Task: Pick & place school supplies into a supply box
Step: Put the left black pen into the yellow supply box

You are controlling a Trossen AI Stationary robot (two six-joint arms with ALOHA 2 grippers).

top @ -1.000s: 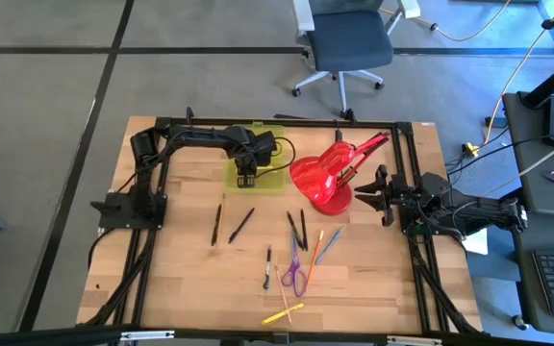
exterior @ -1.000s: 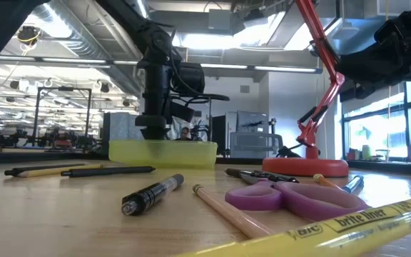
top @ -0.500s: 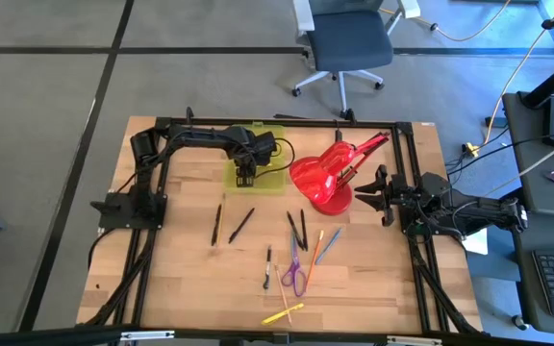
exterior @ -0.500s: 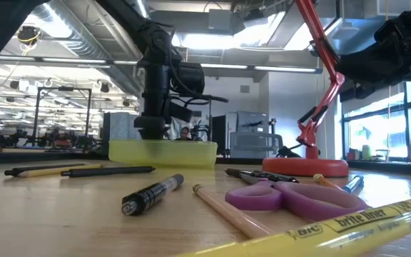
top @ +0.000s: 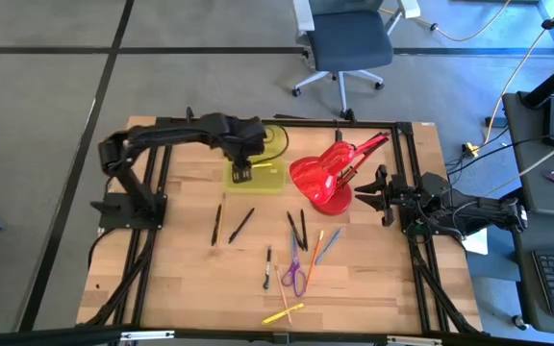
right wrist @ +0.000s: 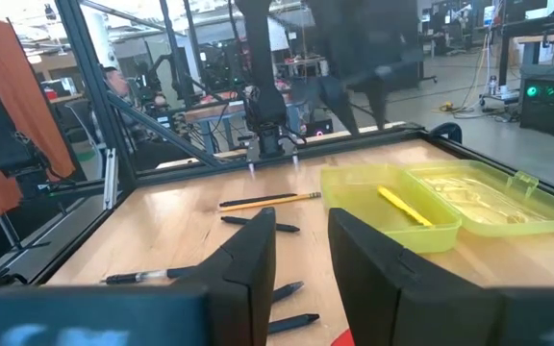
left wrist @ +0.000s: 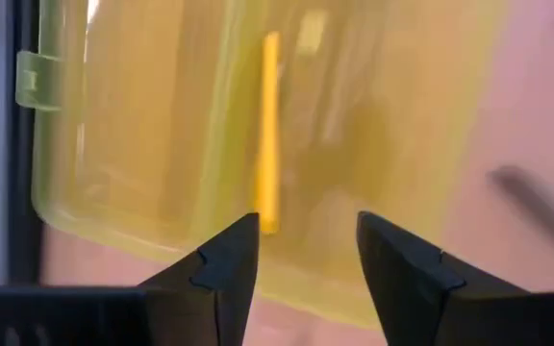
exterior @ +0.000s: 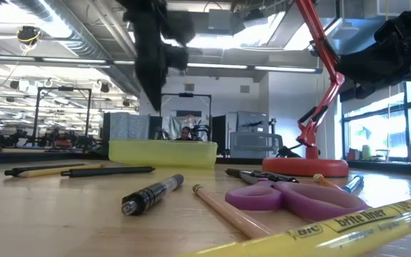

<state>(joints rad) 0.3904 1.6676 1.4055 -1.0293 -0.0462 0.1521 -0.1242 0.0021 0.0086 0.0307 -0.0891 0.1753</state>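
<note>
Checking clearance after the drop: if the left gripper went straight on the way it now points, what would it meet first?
The left gripper, jaws open, points down into the translucent yellow-green plastic box. It would probably first meet the yellow pen lying inside, though depth is unclear.

The box (top: 258, 177) sits toward the table's (top: 181, 279) 12 o'clock edge, with one pencil (right wrist: 404, 207) lying inside it. The lamp (top: 323, 180) stands just at the box's 3 o'clock. At the box's 6 o'clock, pens (top: 241, 225) lie scattered across the middle of the table, and the scissors (top: 295, 275) lie among them toward the 6 o'clock edge, with a highlighter (top: 284, 314) nearest that edge.
</note>
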